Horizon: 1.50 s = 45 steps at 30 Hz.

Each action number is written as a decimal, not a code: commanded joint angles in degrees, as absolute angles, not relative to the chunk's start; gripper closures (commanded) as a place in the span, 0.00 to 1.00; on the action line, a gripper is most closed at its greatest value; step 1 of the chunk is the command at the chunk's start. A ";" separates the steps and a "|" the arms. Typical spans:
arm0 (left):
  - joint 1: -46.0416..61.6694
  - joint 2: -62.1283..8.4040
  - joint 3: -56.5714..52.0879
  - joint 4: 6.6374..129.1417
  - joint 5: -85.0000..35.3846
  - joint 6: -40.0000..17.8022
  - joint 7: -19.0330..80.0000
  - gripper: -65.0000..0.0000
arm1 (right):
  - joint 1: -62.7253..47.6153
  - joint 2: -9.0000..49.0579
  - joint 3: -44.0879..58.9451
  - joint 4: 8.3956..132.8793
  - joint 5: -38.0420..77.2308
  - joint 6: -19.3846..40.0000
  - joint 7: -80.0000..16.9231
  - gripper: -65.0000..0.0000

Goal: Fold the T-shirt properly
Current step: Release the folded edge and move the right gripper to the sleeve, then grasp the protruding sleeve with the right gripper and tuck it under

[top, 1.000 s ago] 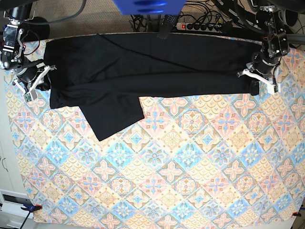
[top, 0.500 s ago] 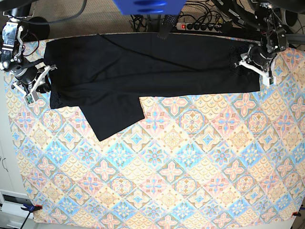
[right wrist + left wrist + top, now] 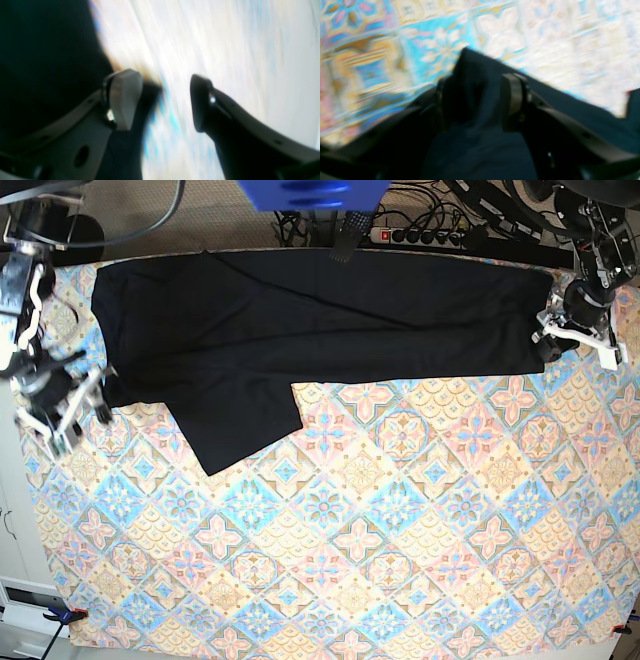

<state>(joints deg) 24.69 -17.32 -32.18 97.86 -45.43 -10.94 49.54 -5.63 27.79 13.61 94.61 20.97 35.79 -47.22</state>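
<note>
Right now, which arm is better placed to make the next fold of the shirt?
Probably the left. The left gripper is part open above the shirt's corner. The right gripper is open beside the other end, with only blurred tablecloth between its fingers.

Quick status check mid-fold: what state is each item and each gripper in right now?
T-shirt: spread along the far edge of the table, one sleeve sticking out toward the near side, not yet folded small.
Left gripper: part open above the T-shirt, black cloth visible between its fingers.
Right gripper: open, nothing between its fingers, beside the T-shirt's edge.
Patterned tablecloth: lying flat.
</note>
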 commanded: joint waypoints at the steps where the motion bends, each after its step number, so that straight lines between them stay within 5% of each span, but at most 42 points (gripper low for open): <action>1: 24.48 -17.98 -32.40 99.12 -47.43 -11.38 48.66 0.56 | -4.35 29.14 12.35 95.16 20.35 35.56 -47.96 0.48; 16: 24.48 -17.27 -32.40 100.00 -55.34 -11.30 50.86 0.56 | 9.36 20.97 -4.18 79.25 9.19 35.56 -47.43 0.48; 41: 24.75 -15.69 -32.40 103.60 -55.25 -11.38 50.86 0.56 | 17.98 17.10 -7.43 47.34 9.10 35.56 -31.60 0.48; 45: 24.57 -15.69 -32.40 103.60 -55.25 -11.38 50.86 0.56 | 17.98 17.10 -12.35 47.69 9.10 35.56 -31.87 0.64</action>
<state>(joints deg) 24.73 -14.94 -32.08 102.50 -54.39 -10.94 51.66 17.80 17.43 -12.01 47.77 9.37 34.20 -29.61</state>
